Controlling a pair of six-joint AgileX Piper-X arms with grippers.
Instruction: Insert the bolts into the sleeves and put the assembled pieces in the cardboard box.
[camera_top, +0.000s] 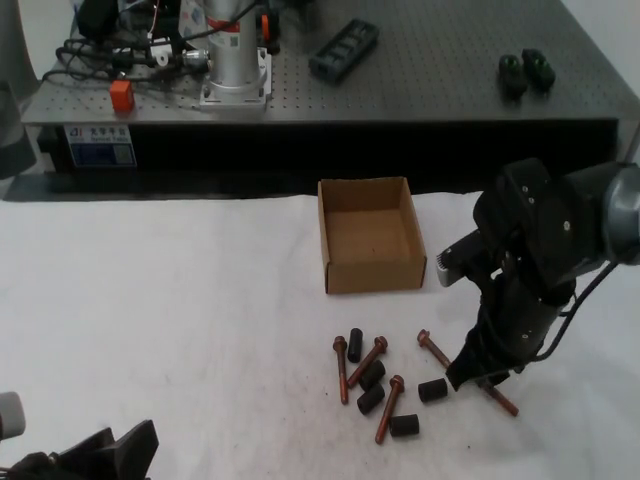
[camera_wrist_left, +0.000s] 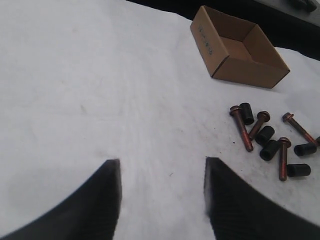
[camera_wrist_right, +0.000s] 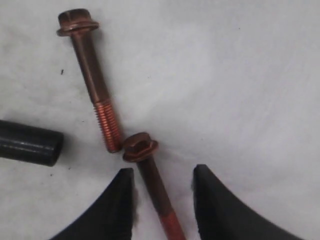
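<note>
While the cardboard box (camera_top: 369, 236) sat empty, you had assembled nothing.
Bolts (camera_top: 341, 368) and sleeves (camera_top: 371, 399) lay loose in front of it; your right gripper (camera_wrist_right: 162, 172) straddled one bolt (camera_wrist_right: 141, 147), jaws unclosed, and your left gripper (camera_wrist_left: 162, 165) gaped wide.

Bright even light from above, white cloth (camera_top: 180, 300) washed out, faint soft shadows beside the bolts (camera_wrist_right: 95, 85)

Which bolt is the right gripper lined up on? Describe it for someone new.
Start at the cardboard box, then come nearer to the scatter of bolts and sleeves on the white cloth. It is the bolt at the scatter's right edge, alone in lying between the right gripper's open fingers.
</note>
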